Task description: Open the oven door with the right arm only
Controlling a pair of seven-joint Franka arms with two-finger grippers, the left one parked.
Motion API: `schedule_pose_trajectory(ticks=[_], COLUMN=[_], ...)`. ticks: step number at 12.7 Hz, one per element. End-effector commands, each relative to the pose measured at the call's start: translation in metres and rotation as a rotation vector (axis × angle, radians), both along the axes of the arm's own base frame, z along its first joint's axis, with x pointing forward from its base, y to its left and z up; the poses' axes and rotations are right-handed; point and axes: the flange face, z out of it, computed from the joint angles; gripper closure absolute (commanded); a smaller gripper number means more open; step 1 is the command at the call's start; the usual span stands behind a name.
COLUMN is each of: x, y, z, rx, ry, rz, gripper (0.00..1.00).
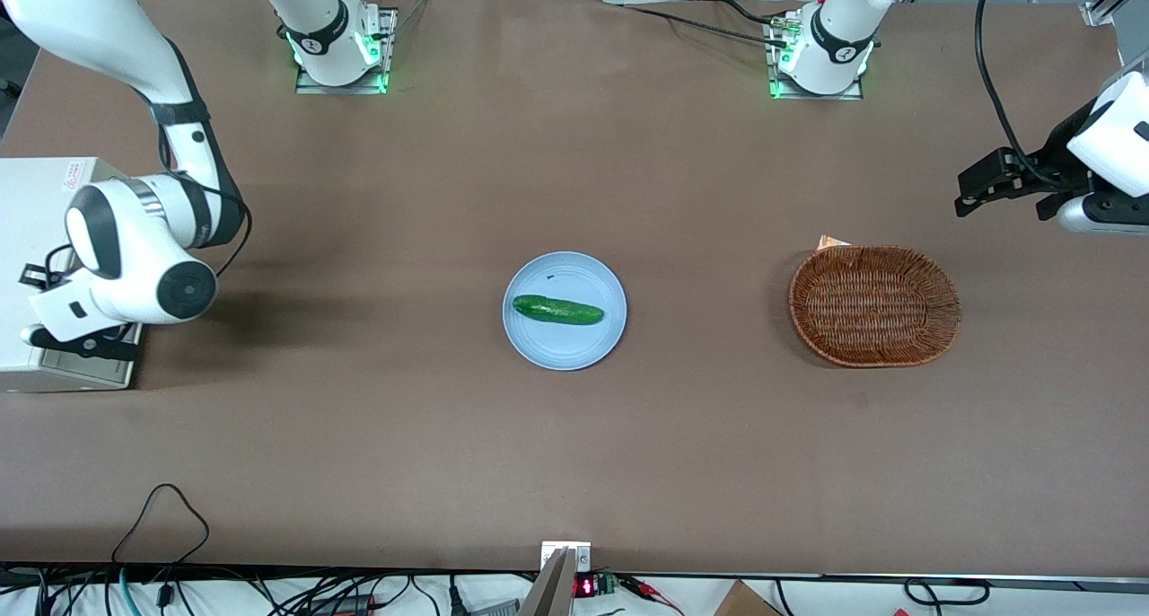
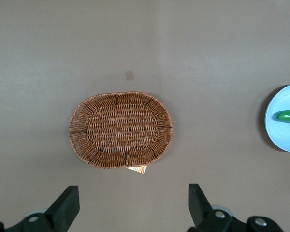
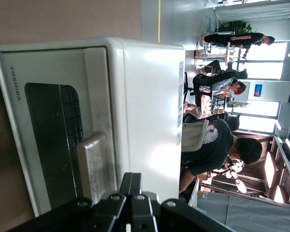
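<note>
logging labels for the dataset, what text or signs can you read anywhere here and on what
"TOSHIBA": on the frame of the oven door, beside its dark window; the tool sits at the door's handle.
Red-marked sticker on the oven's top: too small to read.
Sticker on the oven's white casing: unreadable.
Red digits on a small display at the table edge: blurred.

Brown table, oven, plate, basket, perhaps paper.

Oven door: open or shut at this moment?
Shut: the door lies flush in the oven's front, with the gripper right at its handle.
</note>
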Motion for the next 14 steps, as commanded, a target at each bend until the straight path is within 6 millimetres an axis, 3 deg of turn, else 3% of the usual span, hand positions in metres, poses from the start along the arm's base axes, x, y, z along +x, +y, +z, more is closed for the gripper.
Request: schedule_pose_trajectory(ticks=[1, 14], x=[0.002, -0.011], y=[0.003, 0.006], z=[-0.006, -0.016], rx=[-0.028, -0.026], ry=[-0.037, -0.014], rz=[0.005, -0.035], gripper=[0.98, 0.99])
